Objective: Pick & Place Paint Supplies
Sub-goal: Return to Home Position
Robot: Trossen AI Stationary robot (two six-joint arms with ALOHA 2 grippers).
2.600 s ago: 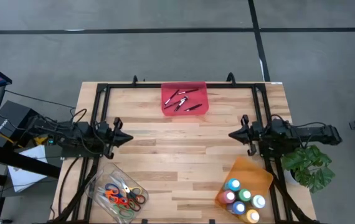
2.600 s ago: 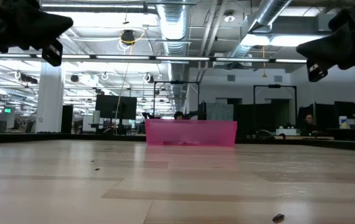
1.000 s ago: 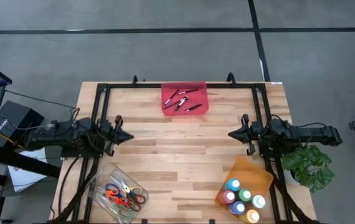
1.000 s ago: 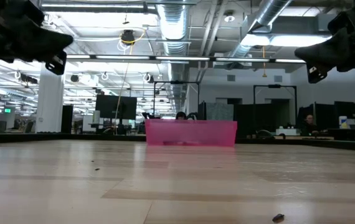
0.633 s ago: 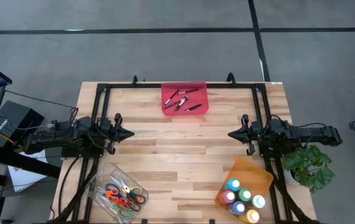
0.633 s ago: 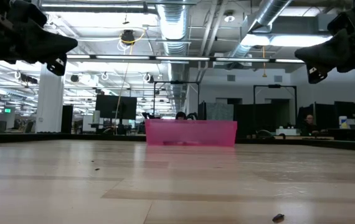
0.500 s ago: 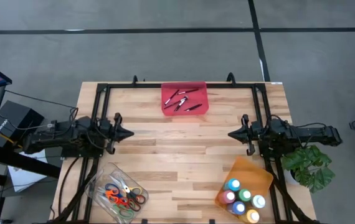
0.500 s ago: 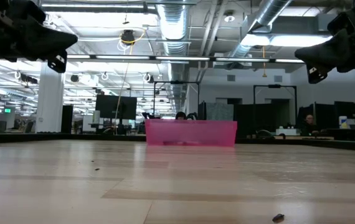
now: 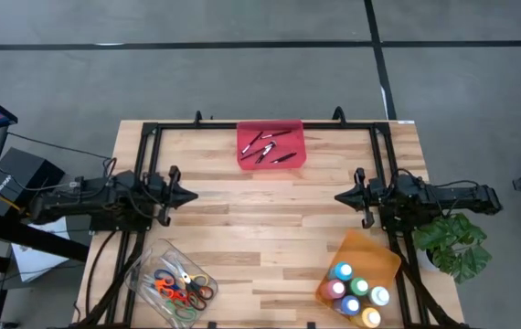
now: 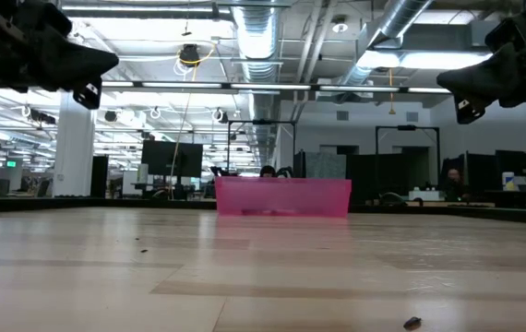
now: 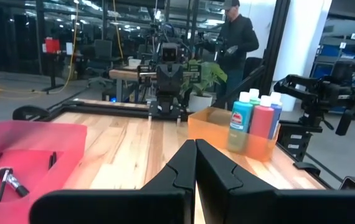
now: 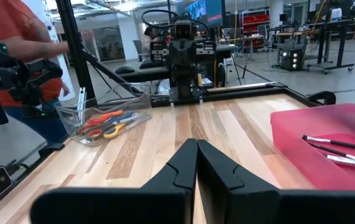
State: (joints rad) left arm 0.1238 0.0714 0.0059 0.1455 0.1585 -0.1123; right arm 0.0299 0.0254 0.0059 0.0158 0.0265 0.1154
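Note:
Thin dark brushes [image 9: 268, 147] lie in a red tray [image 9: 295, 128] at the table's far middle. White-capped paint bottles [image 9: 353, 290] stand in an orange tray [image 9: 367, 248] at the near right. Scissors with coloured handles [image 9: 178, 286] lie in a clear tray [image 9: 154, 259] at the near left. My left gripper [image 9: 194, 195] hovers shut above the table's left side, pointing level toward the right. My right gripper [image 9: 336, 196] hovers shut at the right side, pointing toward the left. Both hold nothing; each wrist view shows its own gripper [image 11: 195, 155] [image 12: 196, 155] shut.
A black frame [image 9: 266, 125] runs along the table's far and side edges. A potted plant [image 9: 454, 240] stands off the right edge. A person [image 11: 236, 37] stands beyond the right side and another person [image 12: 15, 56] beyond the left. Bare wood [image 9: 265, 228] lies between the grippers.
My left gripper has swung a little toward the table's far edge, staying shut and level above the table. The trays and supplies lie as before.

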